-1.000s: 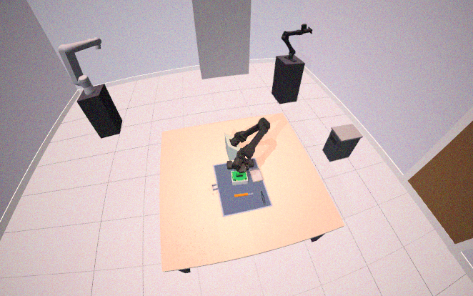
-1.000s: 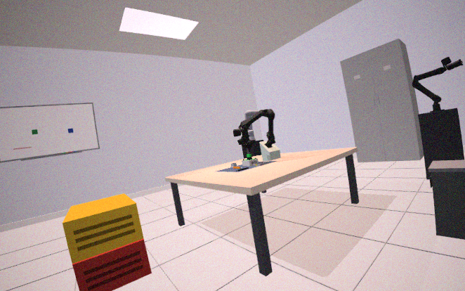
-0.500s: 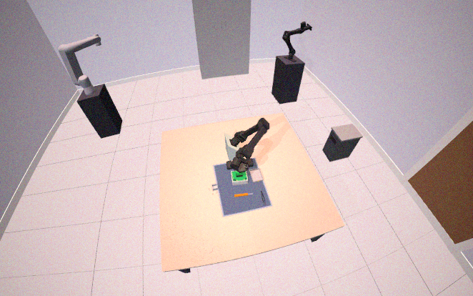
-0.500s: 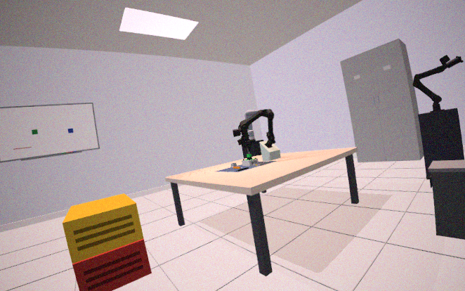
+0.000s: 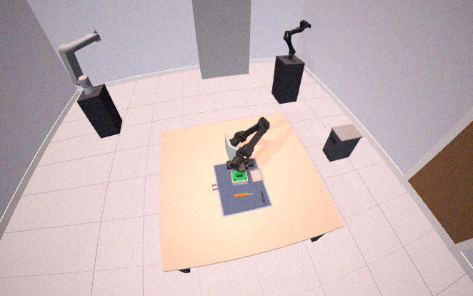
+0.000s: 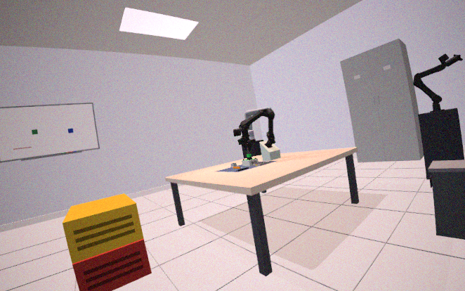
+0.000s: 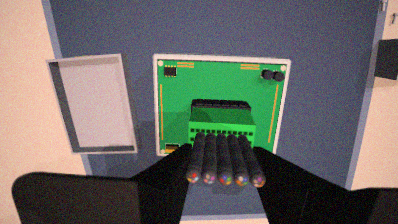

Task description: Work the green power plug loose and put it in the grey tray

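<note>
Step in hand: freeing the plug, apparently at or near its end. The gripper (image 5: pixel 242 169) (image 6: pixel 247 152) (image 7: pixel 221 152) is pinching the green plug (image 6: pixel 249 155) (image 7: pixel 222 126), one finger on either side, with the dark cables (image 7: pixel 225 160) rising between the fingers. The plug is over the circuit board (image 5: pixel 233 177) (image 6: pixel 247 159) (image 7: pixel 175 102), not in the tray. The black socket (image 5: pixel 239 176) (image 7: pixel 220 104) shows past the plug's edge, and from the side the plug seems to stand above the board; judged raised, though whether its lower edge has wholly cleared the socket cannot be told. The grey tray (image 5: pixel 251 176) (image 7: pixel 128 105) lies just beside the board, partly on the blue mat (image 5: pixel 231 206) (image 6: pixel 227 169) (image 7: pixel 325 100). Screwdriver (image 5: pixel 241 194) also on the mat, apart from the board. Next move: keep the pinch, confirm separation with a small lift, rocking again if the board drags, then carry sideways above the tray wall. Lower inside, spread the fingers, withdraw upward. Risks, by judgement: a weak pinch letting the plug tip, or the cables snagging a finger on release.
</note>
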`<state>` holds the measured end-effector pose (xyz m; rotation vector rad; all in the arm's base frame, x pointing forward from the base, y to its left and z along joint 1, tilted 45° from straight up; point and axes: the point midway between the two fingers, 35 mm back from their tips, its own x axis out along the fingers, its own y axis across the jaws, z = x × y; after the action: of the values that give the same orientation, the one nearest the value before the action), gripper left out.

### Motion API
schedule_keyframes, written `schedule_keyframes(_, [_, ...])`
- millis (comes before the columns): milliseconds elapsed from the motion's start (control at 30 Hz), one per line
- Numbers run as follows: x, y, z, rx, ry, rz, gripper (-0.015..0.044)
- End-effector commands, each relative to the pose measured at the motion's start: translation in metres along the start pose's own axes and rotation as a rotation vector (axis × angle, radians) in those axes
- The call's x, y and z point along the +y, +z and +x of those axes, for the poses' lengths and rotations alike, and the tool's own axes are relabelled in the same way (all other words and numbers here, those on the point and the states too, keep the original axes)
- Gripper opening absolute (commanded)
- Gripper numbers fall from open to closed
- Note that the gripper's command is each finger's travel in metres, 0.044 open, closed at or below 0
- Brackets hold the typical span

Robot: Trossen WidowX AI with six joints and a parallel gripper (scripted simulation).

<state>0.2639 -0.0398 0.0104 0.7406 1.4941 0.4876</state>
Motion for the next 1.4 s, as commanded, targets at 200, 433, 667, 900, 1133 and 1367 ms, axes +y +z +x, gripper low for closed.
schedule_keyframes(200, [-0.002,0.003,0.002,-0.016,-0.005,-0.005,0.0251])
schedule_keyframes(433, [-0.002,0.003,0.007,-0.016,-0.005,-0.006,0.0251])
schedule_keyframes(667, [-0.002,0.003,0.019,-0.016,-0.005,-0.006,0.0251])
schedule_keyframes(900, [-0.002,0.003,0.02,-0.016,-0.004,-0.006,0.0251])
schedule_keyframes(1133, [-0.002,0.003,0.02,-0.016,-0.004,-0.006,0.0094])
schedule_keyframes(1367, [-0.002,0.003,0.02,-0.016,-0.004,-0.006,0.0])
